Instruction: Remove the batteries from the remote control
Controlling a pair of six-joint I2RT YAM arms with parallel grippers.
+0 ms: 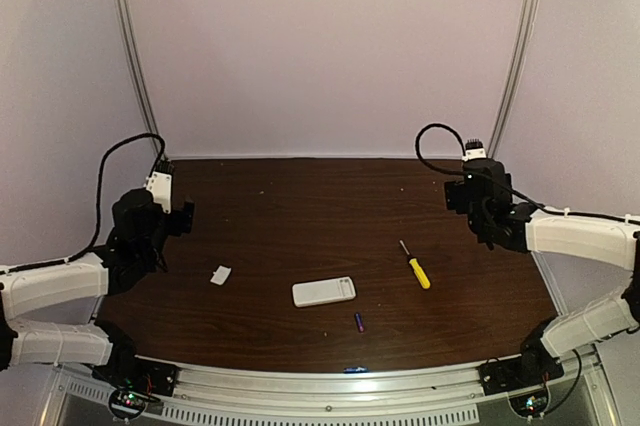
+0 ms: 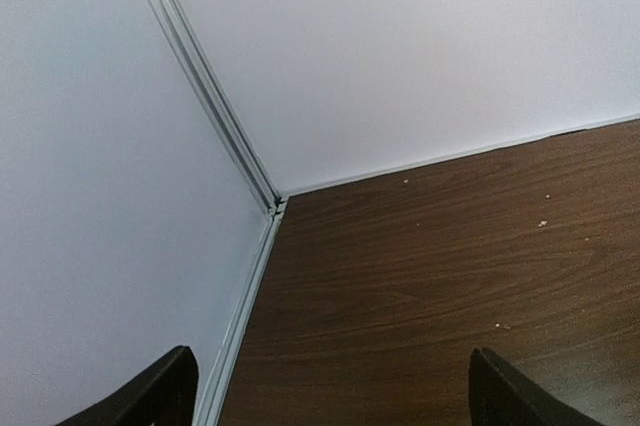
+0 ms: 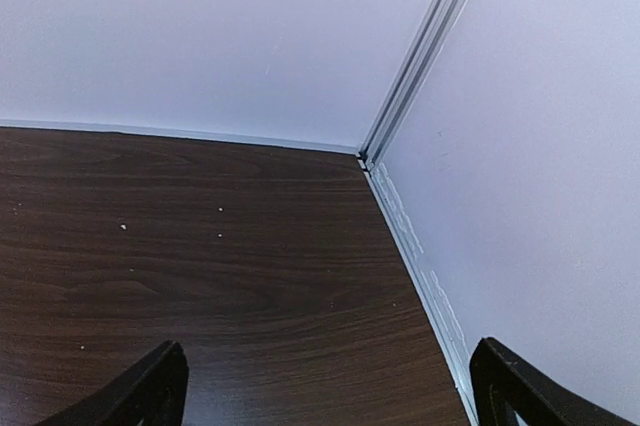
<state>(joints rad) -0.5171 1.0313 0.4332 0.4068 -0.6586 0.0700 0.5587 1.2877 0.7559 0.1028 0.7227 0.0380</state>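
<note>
Left gripper (image 2: 330, 364): fingers (image 2: 150, 394) spread wide with nothing between them; it sits over the left side of the table (image 1: 300, 206), facing the far left corner.
Right gripper (image 3: 330, 351): fingers (image 3: 150, 396) equally wide apart and holding nothing; it sits at the right side, facing the far right corner.
Remote control (image 1: 324, 292): lies flat on the table, about central and toward the near edge, its long side running left to right.
Battery (image 1: 359, 322): one small dark blue-purple cylinder on the wood, just near and right of the remote, not touching it.
Cover piece (image 1: 221, 275): small, white, left of the remote, well apart.
Screwdriver (image 1: 415, 265): yellow handle, right of the remote.
</note>
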